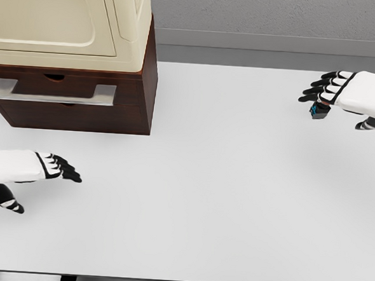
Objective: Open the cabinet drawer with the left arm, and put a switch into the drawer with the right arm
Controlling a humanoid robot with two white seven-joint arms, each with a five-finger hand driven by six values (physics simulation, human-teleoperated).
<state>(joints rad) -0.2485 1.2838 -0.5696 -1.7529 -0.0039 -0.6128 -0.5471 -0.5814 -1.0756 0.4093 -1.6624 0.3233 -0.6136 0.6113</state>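
A dark wooden cabinet (148, 81) with a cream top stands at the table's far left. Its drawer (74, 113) is pushed in, and a silver bar handle (50, 94) runs across the front. My left hand (61, 168) hovers low at the left edge, below the drawer and well apart from the handle, with its fingers stretched out and holding nothing. A small dark switch (318, 111) with a blue spot lies at the far right. My right hand (330, 92) hangs over it with its fingers extended. The fingertips cover the top of the switch, and the thumb stays off to the side.
The white table (222, 193) spreads from the cabinet to the right hand. Its front edge runs along the bottom of the view. A grey wall stands behind the table.
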